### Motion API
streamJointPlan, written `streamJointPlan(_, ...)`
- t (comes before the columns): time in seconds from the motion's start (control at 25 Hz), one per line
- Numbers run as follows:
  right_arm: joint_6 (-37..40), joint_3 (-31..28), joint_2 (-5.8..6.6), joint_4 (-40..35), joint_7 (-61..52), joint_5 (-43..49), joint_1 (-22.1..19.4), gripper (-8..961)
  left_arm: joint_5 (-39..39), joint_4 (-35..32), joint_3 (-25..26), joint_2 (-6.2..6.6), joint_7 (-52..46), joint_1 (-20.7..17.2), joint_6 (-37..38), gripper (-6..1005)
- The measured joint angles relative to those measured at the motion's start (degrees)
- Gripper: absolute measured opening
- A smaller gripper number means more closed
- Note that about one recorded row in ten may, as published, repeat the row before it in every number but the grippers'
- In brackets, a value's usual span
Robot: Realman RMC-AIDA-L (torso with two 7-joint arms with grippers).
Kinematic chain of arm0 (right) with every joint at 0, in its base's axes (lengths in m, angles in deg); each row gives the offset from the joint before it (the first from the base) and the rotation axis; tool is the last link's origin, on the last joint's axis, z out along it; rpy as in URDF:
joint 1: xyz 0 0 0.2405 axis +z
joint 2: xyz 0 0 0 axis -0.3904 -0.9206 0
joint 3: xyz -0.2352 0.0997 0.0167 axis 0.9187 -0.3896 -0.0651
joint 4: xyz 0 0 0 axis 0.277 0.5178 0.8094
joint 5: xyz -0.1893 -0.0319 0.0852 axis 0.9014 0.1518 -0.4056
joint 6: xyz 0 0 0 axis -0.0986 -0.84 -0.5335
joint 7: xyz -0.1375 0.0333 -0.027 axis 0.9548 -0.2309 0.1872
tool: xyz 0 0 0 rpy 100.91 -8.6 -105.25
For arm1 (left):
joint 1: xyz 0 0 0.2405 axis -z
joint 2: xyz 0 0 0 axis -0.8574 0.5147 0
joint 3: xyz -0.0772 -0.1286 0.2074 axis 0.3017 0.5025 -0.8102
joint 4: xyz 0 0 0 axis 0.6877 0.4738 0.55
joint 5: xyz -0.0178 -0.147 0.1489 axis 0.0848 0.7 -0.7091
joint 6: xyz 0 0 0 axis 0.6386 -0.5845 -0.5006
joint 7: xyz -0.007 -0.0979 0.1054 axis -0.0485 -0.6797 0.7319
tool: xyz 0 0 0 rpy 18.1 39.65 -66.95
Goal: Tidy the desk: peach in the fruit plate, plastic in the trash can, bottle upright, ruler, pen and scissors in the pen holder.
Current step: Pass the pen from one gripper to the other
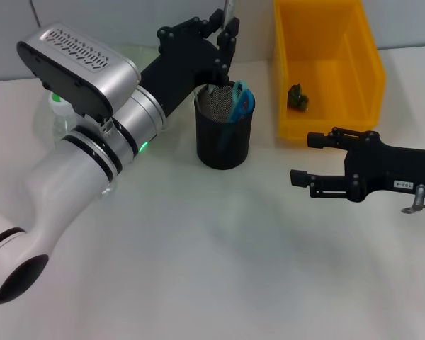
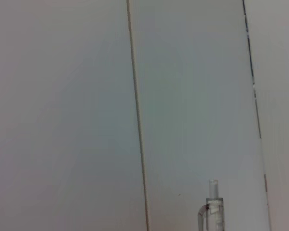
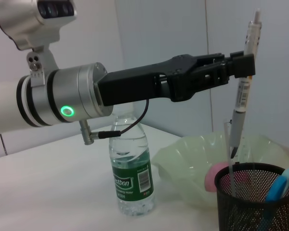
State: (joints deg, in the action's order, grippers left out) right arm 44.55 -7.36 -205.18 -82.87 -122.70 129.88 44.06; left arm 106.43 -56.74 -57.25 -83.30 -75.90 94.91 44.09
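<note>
Left gripper point(image 1: 227, 35), upper middle of the head frame, is clamped on the pen point(image 3: 241, 91), holding it upright with its tip just above the pen holder point(image 1: 224, 134) so it should drop straight in. You've got scissors point(image 1: 241, 103) and what looks like the clear ruler point(image 3: 227, 139) in there already, so watch the crowding. Right gripper point(image 1: 302, 159) waits spread open at right, beside the yellow trash can point(image 1: 354, 92). Bottle point(image 3: 131, 173) stands upright, peach point(image 3: 216, 174) sits in the fruit plate point(image 3: 183, 159).
</note>
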Motion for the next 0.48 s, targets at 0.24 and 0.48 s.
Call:
streamJointPlan(0.24,-0.2,0.16,-0.01,0.47,-0.02,0.16,0.62,832,-0.03,2.81,0.38,0.0,-5.96,0.69,3.0,215)
streamJointPlan(0.48,-0.37,0.17,-0.08,0.89,-0.42,1.21,1.62,831,-0.07,3.92,0.14,0.0,-7.77,1.08,5.1,216)
